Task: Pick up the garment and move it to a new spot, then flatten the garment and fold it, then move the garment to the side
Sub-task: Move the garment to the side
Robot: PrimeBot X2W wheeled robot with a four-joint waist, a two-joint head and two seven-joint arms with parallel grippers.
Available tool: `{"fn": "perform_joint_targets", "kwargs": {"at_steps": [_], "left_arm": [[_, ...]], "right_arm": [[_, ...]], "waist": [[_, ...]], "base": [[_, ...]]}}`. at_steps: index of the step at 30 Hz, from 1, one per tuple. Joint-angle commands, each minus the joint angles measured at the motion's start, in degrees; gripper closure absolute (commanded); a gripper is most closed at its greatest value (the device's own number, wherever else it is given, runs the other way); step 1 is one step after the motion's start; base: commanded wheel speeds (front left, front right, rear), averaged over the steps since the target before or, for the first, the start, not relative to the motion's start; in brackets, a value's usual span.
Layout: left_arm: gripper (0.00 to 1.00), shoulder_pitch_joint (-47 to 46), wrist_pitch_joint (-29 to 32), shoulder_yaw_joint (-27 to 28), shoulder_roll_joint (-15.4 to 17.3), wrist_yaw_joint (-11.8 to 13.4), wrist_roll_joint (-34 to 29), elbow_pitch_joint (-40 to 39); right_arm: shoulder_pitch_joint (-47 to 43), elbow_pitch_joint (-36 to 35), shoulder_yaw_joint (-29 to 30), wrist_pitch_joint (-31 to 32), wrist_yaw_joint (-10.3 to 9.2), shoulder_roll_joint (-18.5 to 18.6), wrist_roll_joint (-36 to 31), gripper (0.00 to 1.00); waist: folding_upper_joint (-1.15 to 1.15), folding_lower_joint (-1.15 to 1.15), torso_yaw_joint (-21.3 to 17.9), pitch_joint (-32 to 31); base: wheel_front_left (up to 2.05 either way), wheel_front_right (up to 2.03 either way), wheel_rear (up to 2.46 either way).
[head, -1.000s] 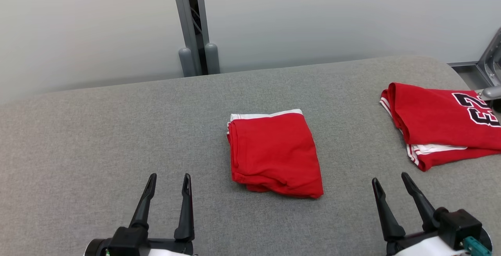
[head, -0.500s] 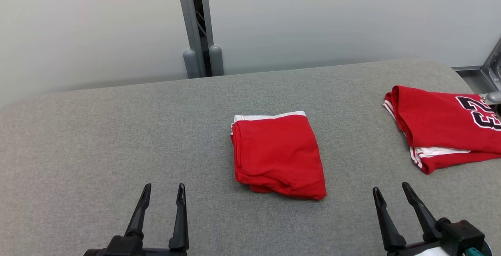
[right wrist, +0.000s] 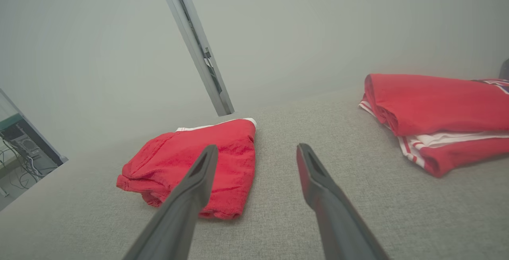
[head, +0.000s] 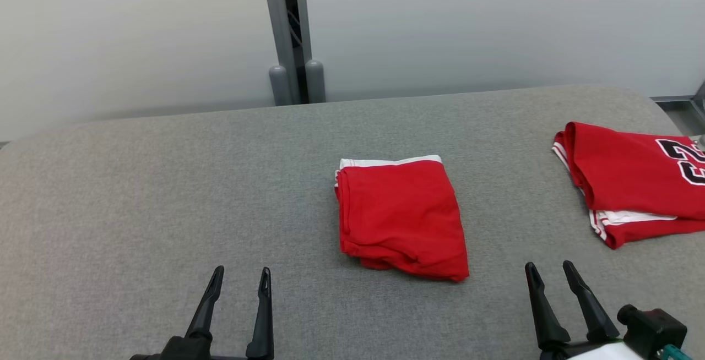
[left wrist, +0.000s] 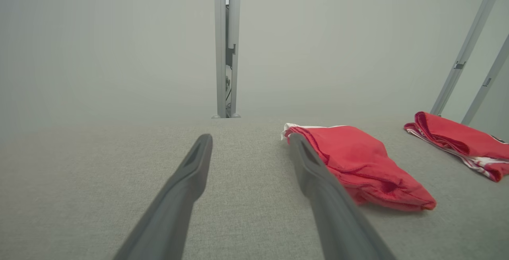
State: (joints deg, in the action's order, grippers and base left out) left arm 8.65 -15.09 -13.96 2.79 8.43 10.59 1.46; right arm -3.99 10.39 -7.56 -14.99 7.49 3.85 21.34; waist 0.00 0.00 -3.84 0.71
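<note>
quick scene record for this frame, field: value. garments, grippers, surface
surface: grey padded table
main item: folded red garment, white edge at far side, lying mid-table
other item: red jersey, black numerals, folded, at the table's right end
left gripper: open, empty, near edge, apart from the cloth
right gripper: open, empty, near edge, apart from both items
stage: fold looks done; move to the side not yet done

Soft, even light, faint shadows; head view sharp, wrist views milky (edges bowed, foreground blurred).
</note>
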Motion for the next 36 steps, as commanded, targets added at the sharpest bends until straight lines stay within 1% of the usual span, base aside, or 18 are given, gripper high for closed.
{"fn": "perform_joint_targets", "kwargs": {"at_steps": [1, 4, 10, 12, 15, 18, 23, 27, 33, 36], "left_arm": [[0.0, -0.8, 0.0, 0.0, 0.2, -0.3, -0.4, 0.1], [0.0, -1.5, 0.0, -0.7, 0.2, -0.8, -0.7, 0.1], [0.0, -3.9, 0.0, -2.6, 0.2, -1.0, -0.8, 0.0], [0.0, -4.6, 0.0, -3.3, 0.2, -1.2, -0.9, 0.4], [0.0, -5.8, 0.0, -3.9, 0.2, -1.4, -1.0, 0.8], [0.0, -6.7, 0.0, -4.4, 0.2, -1.5, -1.1, 1.1], [0.0, -8.1, 0.0, -5.0, 0.2, -1.6, -1.3, 1.2], [0.0, -9.1, 0.0, -5.5, 0.2, -1.6, -1.5, 1.0], [0.0, -10.6, 0.0, -6.2, 0.2, -1.4, -1.5, 0.7], [0.0, -11.2, 0.0, -6.6, 0.2, -1.2, -1.4, 0.7]], "right_arm": [[1.1, 0.6, -0.2, -0.3, 0.0, 0.0, 1.7, 0.0], [4.1, 3.6, -1.5, -0.3, 0.0, 0.1, 7.9, 0.0], [13.4, 11.7, -4.8, -0.3, 0.0, 3.8, 20.0, 0.0], [16.4, 14.6, -6.9, 0.0, 0.0, 5.0, 24.6, 0.0], [20.6, 17.9, -11.0, 2.4, 0.0, 7.4, 31.5, 0.0], [23.7, 21.3, -14.3, 3.7, 0.0, 9.2, 36.3, 0.0], [28.0, 26.2, -18.7, 4.0, 0.0, 11.3, 41.5, 0.0], [30.7, 28.3, -21.9, 3.6, 0.0, 12.5, 44.5, 0.0], [33.9, 31.3, -24.5, 2.8, 0.0, 13.8, 47.1, 0.0], [35.4, 32.9, -26.3, 3.5, 0.01, 14.2, 48.9, 0.0]], "waist": [[0.0, 0.0, 0.6, 0.5], [0.0, 0.0, 1.9, 1.7], [0.0, 0.0, 5.2, 5.3], [0.0, 0.0, 6.3, 6.2], [0.0, 0.0, 7.4, 7.4], [0.0, 0.0, 8.4, 8.3], [0.0, 0.0, 9.6, 9.7], [0.0, 0.0, 10.5, 11.1], [0.0, 0.0, 11.3, 12.8], [0.0, 0.0, 11.8, 13.5]], "base": [[0.0, 0.0, 0.0], [0.0, 0.0, 0.0], [0.0, 0.0, 0.0], [0.0, 0.0, 0.0], [0.0, 0.0, 0.0], [0.0, 0.0, 0.0], [0.0, 0.0, 0.0], [0.0, 0.0, 0.0], [0.0, 0.0, 0.0], [0.0, 0.0, 0.0]]}}
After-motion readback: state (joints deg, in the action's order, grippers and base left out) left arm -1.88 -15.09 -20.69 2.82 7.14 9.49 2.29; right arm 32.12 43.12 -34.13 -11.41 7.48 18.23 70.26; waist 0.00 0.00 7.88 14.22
